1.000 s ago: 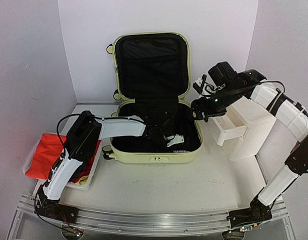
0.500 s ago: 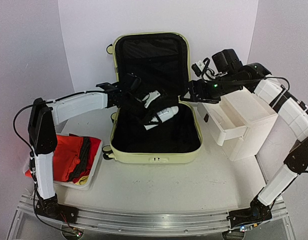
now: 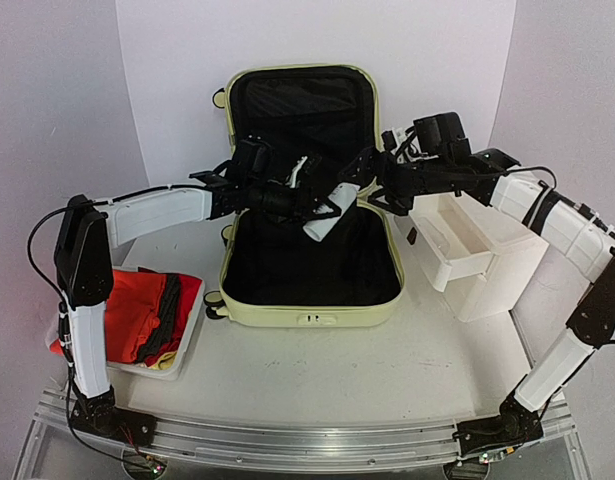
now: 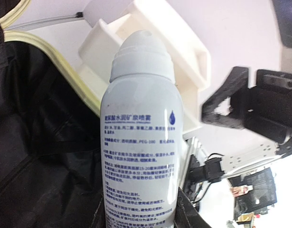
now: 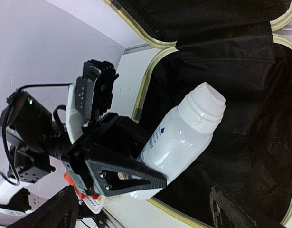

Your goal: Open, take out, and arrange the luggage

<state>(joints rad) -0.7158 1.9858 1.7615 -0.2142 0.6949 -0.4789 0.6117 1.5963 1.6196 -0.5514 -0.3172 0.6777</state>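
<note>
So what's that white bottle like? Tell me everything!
The bottle looks like glossy white plastic, with a rounded cap, small blue print and a blue drop mark. It hangs tilted in the air above the open suitcase, its bottom end gripped by the left jaws.

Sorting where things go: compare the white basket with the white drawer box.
The basket sits left of the luggage, low and open-topped; the drawer box stands right of it, taller and boxy. The basket holds red and dark clothes; the drawer box has one drawer pulled out, nothing visible inside. Both are white.
</note>
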